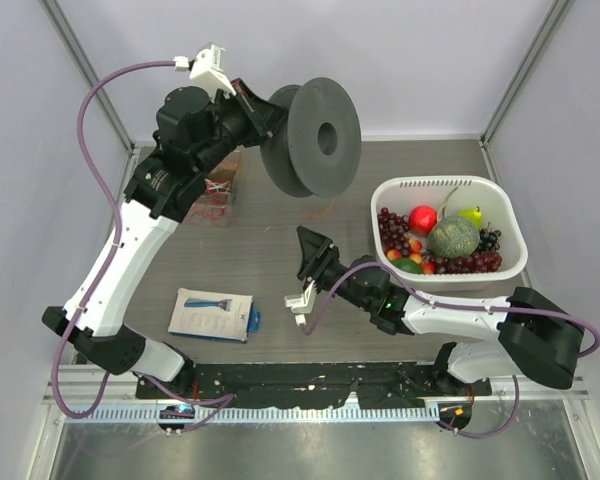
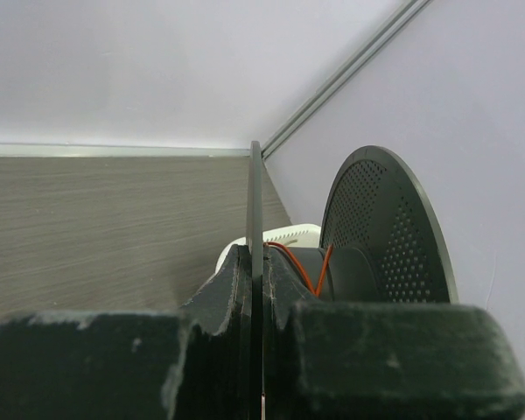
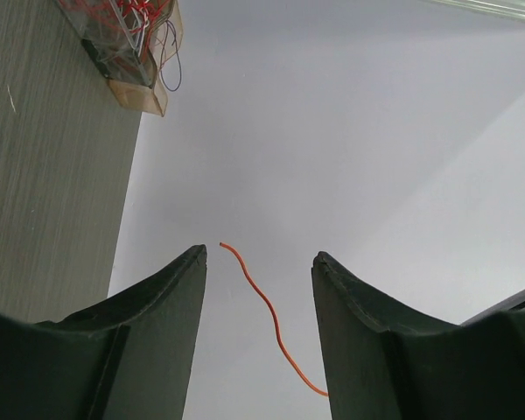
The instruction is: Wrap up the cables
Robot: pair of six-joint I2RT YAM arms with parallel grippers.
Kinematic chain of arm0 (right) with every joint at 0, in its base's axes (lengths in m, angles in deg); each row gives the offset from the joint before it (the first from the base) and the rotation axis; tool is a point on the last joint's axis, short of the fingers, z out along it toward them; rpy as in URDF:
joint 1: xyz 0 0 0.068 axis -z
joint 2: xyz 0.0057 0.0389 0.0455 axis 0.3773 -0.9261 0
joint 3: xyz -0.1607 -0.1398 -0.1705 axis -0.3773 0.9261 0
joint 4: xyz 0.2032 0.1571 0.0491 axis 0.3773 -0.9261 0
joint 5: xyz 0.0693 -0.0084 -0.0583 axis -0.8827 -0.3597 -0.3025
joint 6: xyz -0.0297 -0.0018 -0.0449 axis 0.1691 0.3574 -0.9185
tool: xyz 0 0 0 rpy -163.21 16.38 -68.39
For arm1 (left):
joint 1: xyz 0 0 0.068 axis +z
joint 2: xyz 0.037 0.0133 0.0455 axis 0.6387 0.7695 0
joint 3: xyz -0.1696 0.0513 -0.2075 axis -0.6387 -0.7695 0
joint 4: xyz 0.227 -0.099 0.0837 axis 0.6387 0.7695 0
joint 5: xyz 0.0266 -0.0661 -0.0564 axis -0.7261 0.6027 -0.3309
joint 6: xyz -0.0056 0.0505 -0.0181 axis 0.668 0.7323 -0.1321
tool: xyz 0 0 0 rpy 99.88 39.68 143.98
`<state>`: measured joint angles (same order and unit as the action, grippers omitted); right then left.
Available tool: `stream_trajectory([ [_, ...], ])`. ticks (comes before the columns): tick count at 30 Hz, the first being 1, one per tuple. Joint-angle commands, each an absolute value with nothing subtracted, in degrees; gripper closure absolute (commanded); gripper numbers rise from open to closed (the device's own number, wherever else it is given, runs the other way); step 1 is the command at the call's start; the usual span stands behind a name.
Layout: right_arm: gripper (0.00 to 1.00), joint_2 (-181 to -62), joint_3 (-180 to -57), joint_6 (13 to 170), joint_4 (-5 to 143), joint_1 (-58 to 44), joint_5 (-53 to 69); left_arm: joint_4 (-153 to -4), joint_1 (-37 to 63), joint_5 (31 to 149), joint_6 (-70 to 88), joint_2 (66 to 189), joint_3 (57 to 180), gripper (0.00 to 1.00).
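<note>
- Most of the cables (image 3: 131, 17) bunched as a loose orange-red tangle, with a few pale ones, inside a clear box (image 1: 225, 205) on the far left of the surface (image 1: 280, 300), beside the left arm
- One more orange length (image 2: 299, 267) across the hub of a dark grey spool (image 1: 320, 135), between its two flanges
- A further loose orange strand (image 3: 267, 311) in the right wrist view, curving against the pale wall between the two fingers; contact with either finger impossible to tell
- Left pincer (image 1: 263, 115) raised above the far part of the surface, squeezed tight on the spool's near flange, thin disc edge pinched between both fingers (image 2: 219, 297); spool in the air, flanges roughly upright, perforated far flange toward the back corner
- Right pincer (image 1: 313, 250) spread wide with nothing in its grasp, tilted upward near the middle of the surface, just left of a white basket (image 1: 450, 183)
- Basket filled with fruit: dark grapes, a red apple, a green melon, a yellow-green pear
- Blue and white packet (image 1: 212, 314) flat on the near left of the surface, well apart from box and basket
</note>
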<state>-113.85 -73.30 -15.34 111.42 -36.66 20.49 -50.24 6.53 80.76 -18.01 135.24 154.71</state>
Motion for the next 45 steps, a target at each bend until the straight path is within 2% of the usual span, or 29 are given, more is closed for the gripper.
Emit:
stream_trajectory([
  [1,0.44,-115.28,-76.07,-17.53,118.46,-36.28,19.89,-55.45,6.21,81.69,-20.09,131.70,155.45,1.00],
  [8,0.49,-117.30,-76.51,-17.97,119.16,-34.35,18.66,-55.37,6.12,83.53,-21.06,131.35,155.44,1.00],
  [19,0.50,-118.62,-77.30,-18.94,120.74,-31.97,16.37,-55.54,5.59,84.06,-21.50,130.73,154.13,1.00],
  [21,0.53,-118.79,-77.30,-19.02,120.66,-31.80,16.37,-55.54,5.68,84.15,-21.50,130.73,154.21,1.00],
  [23,0.61,-118.79,-77.39,-19.03,120.66,-31.53,14.27,-55.54,5.59,84.06,-21.41,130.73,154.21,1.00],
  [25,0.77,-118.71,-77.48,-19.11,120.57,-31.44,13.83,-55.45,5.68,83.80,-21.24,130.64,153.95,1.00],
  [26,0.88,-118.62,-77.39,-19.03,120.48,-31.44,13.56,-55.37,5.59,83.71,-21.06,130.56,153.95,1.00],
  [28,0.99,-118.09,-77.21,-18.76,120.39,-31.44,12.69,-55.10,5.59,82.92,-20.62,130.64,153.86,1.00],
  [34,0.99,-110.82,-76.51,-13.85,114.35,-31.53,5.67,-54.05,5.59,78.97,-17.20,131.78,153.95,1.00],
  [40,0.99,-98.60,-80.89,-0.94,94.05,-32.23,-3.04,-54.57,5.68,74.84,-11.93,132.58,150.36,1.00],
  [42,0.99,-96.22,-84.32,4.25,83.27,-32.24,-5.50,-55.80,5.68,74.83,-11.31,132.40,148.43,1.00],
  [45,0.99,-94.98,-90.46,13.63,76.28,-32.24,-9.02,-57.21,5.59,75.10,-10.34,132.58,145.87,1.00],
])
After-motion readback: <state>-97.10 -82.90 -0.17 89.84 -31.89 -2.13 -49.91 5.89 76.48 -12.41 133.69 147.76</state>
